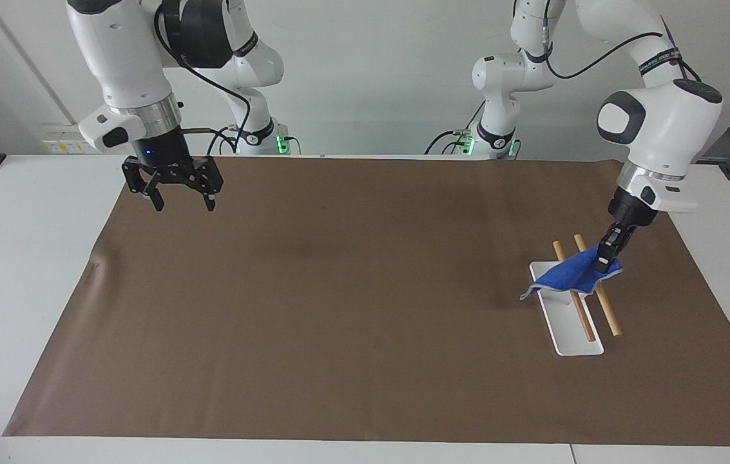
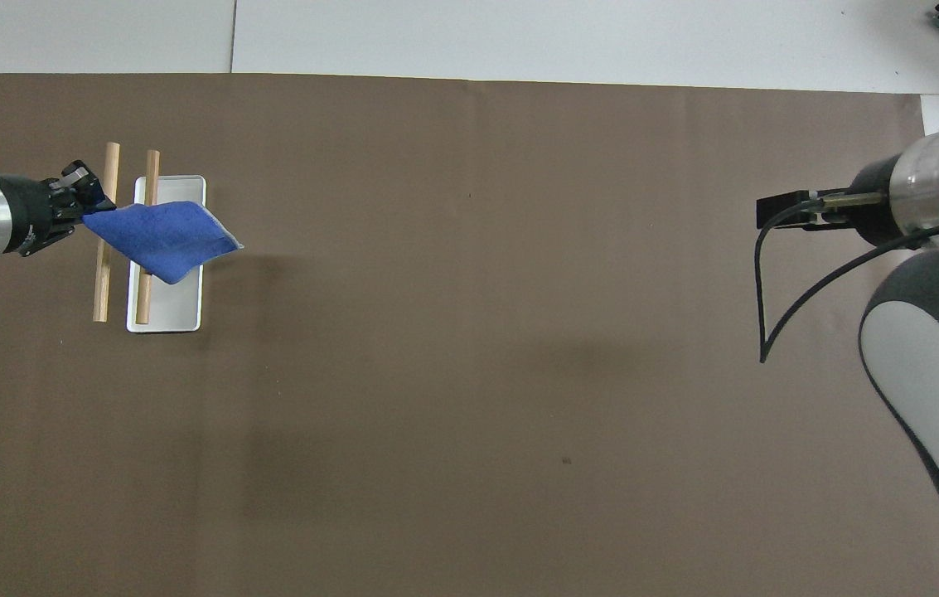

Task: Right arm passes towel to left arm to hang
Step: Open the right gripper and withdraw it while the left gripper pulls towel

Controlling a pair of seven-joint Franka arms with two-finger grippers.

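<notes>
Brown paper covers the worktop [image 1: 49, 270]. Over its corner at the right arm's end hangs the right gripper [image 1: 179, 203], its fingers spread wide and empty, waiting. Open paper runs from there to the rack [image 1: 587, 351] at the left arm's end. The left gripper [image 1: 603, 261] pinches one corner of the blue towel [image 1: 567, 276], which drapes crosswise over the two wooden rods [image 1: 604, 308], its free end trailing past the rack's edge toward mid-worktop. Drawing the towel further across and letting go seem left.
</notes>
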